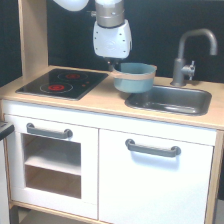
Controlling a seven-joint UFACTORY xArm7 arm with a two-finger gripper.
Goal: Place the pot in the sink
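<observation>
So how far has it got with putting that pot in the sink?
Done: the pot looks lifted, tilted above the counter beside the hob. In hand: the gripper seems to hold its rim, though the fingers are hard to see. Left: carry it over the sink and set it down.

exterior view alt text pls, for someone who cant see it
A robot gripper holds a teal pot above the wooden counter, beside the grey sink. A black hob lies on the exterior view's left.
</observation>
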